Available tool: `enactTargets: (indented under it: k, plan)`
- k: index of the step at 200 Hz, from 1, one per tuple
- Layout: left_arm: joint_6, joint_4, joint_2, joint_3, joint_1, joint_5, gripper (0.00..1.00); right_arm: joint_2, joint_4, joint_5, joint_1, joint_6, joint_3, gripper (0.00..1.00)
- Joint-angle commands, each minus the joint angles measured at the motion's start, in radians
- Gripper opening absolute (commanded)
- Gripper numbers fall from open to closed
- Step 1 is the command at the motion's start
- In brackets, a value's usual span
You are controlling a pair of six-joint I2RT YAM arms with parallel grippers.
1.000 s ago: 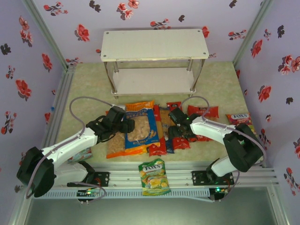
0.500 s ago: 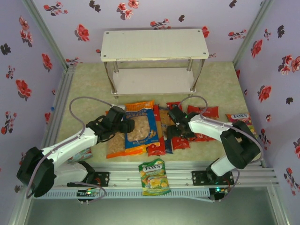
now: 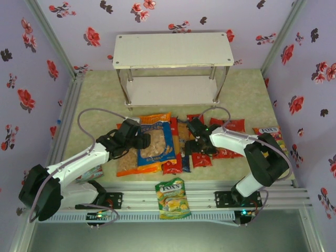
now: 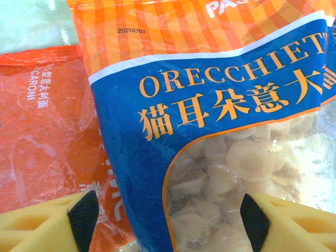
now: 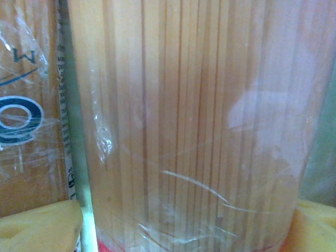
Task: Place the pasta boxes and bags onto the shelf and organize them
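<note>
- The shelf (image 3: pixel 173 50) stands at the far side of the table (image 3: pixel 252 89). Both white boards are bare, so I judge the job to be at its first pick-ups.
- All the pasta lies in one heap near the arms, close in front of the shelf. Bags are to the left, long packs lie side by side in the middle, and more red packets are to the right.
- The blue bag (image 3: pixel 156 140) lies flat on top of the orange bag (image 3: pixel 127 167), its length running toward the shelf. It has blue and orange-striped print reading "ORECCHIETTE" and a clear window of pale round pasta. The film is glossy and creased, so it will likely sag and slip.
- The left gripper (image 3: pixel 140 139) is low over that bag's left part. Its jaws are spread wide and hold nothing, with the bag's face lying under the gap.
- The flat face gives no hold, so the next move there probably calls for pinching an edge or fold, then lifting toward a board.
- The right gripper (image 3: pixel 198 138) is down on a long pack (image 5: pixel 189 131) in the middle row. Its yellow pads (image 5: pixel 37 228) flank the pack's two edges, but I cannot tell whether they squeeze it or only straddle it.
- That pack shows straight tan strands through clear wrap, with red at one end and a brown pack (image 5: pixel 26 131) just beside it. Being long, it would want a level lift.
- A candy bag (image 3: pixel 172 198) lies on the front rail and is no part of the job.
</note>
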Motion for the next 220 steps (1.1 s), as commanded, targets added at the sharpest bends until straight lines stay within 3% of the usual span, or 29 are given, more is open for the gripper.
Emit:
enactTargets:
  k: [1,28,103,131,157,178,197,212,220]
  plan:
    - [0.005,0.001,-0.004,0.0,0.008,0.001,0.76,0.112,0.009,0.008,0.003,0.018,-0.065,0.92]
    - [0.005,0.001,-0.004,-0.002,0.01,0.001,0.76,0.115,0.006,0.01,0.0,0.017,-0.082,0.89]
    - [0.011,0.016,0.0,0.002,0.014,0.001,0.75,0.118,-0.004,0.021,0.0,0.024,-0.098,0.63]
    - [0.017,0.024,-0.001,0.006,0.016,0.003,0.74,0.088,-0.025,0.044,0.0,0.025,-0.087,0.49]
    - [0.021,0.029,-0.001,0.006,0.017,0.001,0.74,0.05,-0.052,0.061,0.0,0.025,-0.074,0.43]
    - [0.027,0.029,-0.003,0.005,0.017,0.002,0.69,0.024,-0.076,0.077,0.0,0.022,-0.064,0.35]
    - [0.035,0.03,-0.007,0.008,0.016,0.001,0.63,-0.006,-0.091,0.092,0.0,0.021,-0.052,0.24]
    - [0.042,0.031,-0.01,0.011,0.019,0.001,0.6,-0.037,-0.104,0.108,0.0,0.018,-0.043,0.01]
    - [0.044,0.033,-0.012,0.012,0.019,0.002,0.59,-0.053,-0.113,0.119,0.0,0.016,-0.037,0.0]
